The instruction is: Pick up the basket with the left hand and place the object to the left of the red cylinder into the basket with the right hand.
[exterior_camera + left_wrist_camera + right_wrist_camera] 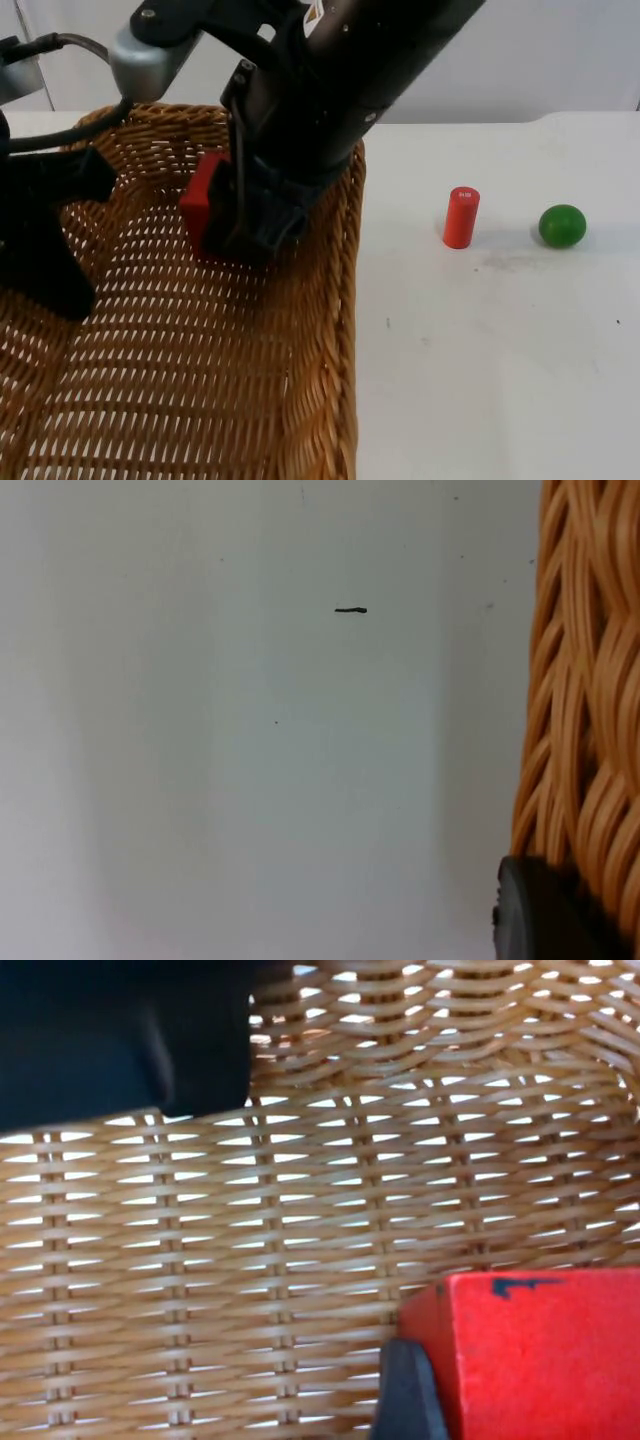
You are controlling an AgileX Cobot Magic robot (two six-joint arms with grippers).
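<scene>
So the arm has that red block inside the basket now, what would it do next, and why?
Probably open the right gripper and let go. It holds the red block over the woven floor of the basket, well inside the rim, while the left gripper grips the basket's edge. The red cylinder and green ball remain on the table.

Top view overhead; wrist views close; all share basket (200, 380).
</scene>
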